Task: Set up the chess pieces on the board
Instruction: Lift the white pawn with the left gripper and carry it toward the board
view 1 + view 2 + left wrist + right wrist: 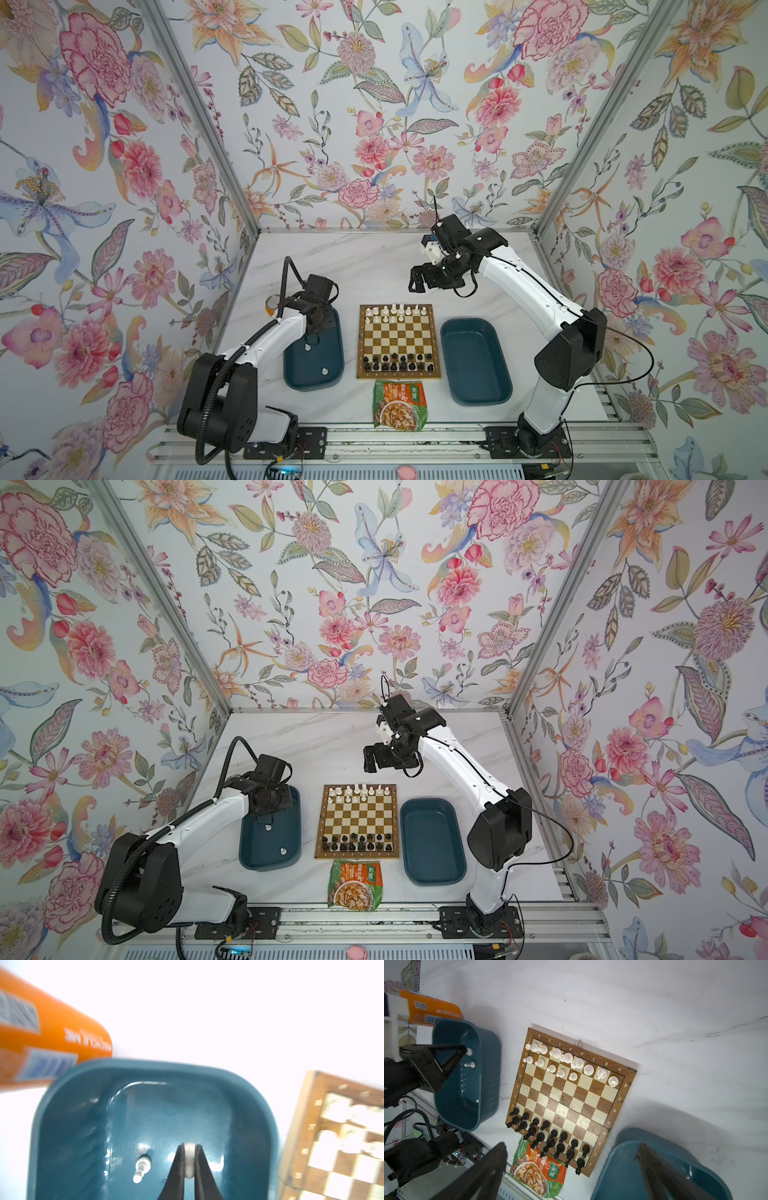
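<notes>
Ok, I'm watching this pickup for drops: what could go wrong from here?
1. The left gripper pinches the white pawn with just its tips; the round piece could slip on lifting.
2. The free pawn squares on the board lie beside tall white back-row pieces; placing could topple one.

Take the board (566,1103) as a dial, with its white pieces (576,1063) at twelve o'clock and its black pieces (560,1148) at six. A teal tray (490,1076) then sits at nine o'clock on the pale surface (654,1022). Over that tray the left hand (466,1051) pinches a white pawn (469,1051), and a second pawn (470,1065) lies on the tray floor. An orange can (436,1012) lies at ten o'clock and a noodle packet (537,1169) just beside six. Another tray (623,1167) sits near four. The right hand (572,1145) gapes wide.
</notes>
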Tool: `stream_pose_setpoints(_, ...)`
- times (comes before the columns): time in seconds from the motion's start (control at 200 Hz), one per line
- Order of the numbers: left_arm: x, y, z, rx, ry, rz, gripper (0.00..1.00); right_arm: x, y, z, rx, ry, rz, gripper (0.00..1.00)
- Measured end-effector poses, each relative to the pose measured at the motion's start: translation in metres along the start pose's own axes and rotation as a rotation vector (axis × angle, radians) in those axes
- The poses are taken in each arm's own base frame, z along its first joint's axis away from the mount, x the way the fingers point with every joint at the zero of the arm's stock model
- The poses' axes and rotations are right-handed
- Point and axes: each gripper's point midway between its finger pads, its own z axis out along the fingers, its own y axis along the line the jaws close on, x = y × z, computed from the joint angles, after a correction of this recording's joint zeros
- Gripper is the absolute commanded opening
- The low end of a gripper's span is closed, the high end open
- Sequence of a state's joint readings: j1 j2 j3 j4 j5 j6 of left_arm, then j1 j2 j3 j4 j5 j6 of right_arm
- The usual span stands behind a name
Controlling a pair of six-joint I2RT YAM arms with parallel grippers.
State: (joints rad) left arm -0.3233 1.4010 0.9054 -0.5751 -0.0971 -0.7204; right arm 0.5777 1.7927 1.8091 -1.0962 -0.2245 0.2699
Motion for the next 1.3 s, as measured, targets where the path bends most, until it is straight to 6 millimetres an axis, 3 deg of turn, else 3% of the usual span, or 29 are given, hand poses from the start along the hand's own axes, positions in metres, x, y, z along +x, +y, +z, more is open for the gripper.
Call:
stream_pose_setpoints(0.17, -0.025, -0.054, -0.030, 0.086, -0.065, 0.081, 0.06, 0.012, -0.015, -0.011, 0.014, -0.014, 0.029, 0.99)
stream_pose_setpoints(0.315, -0.028, -0.113, -0.043, 0.159, -0.076, 0.158, 0.06, 0.029, -0.038, -0.023, 0.037, -0.026, 0.083, 0.99)
stream_pose_setpoints(0.465, -0.014, -0.173, -0.039, 0.207, -0.053, 0.247, 0.06, 0.047, -0.059, -0.032, 0.062, -0.033, 0.132, 0.99)
stream_pose_setpoints(0.651, 0.020, -0.225, -0.031, 0.236, -0.009, 0.350, 0.06, 0.066, -0.079, -0.042, 0.078, -0.046, 0.187, 0.99)
stream_pose_setpoints(0.856, 0.050, -0.248, -0.023, 0.236, 0.033, 0.406, 0.06, 0.080, -0.095, -0.051, 0.076, -0.064, 0.236, 0.99)
stream_pose_setpoints(1.056, 0.055, -0.255, -0.020, 0.238, 0.040, 0.396, 0.06, 0.083, -0.104, -0.054, 0.060, -0.070, 0.258, 0.99)
stream_pose_setpoints(1.301, 0.064, -0.256, 0.000, 0.211, 0.063, 0.403, 0.08, 0.086, -0.111, -0.058, 0.044, -0.079, 0.275, 0.99)
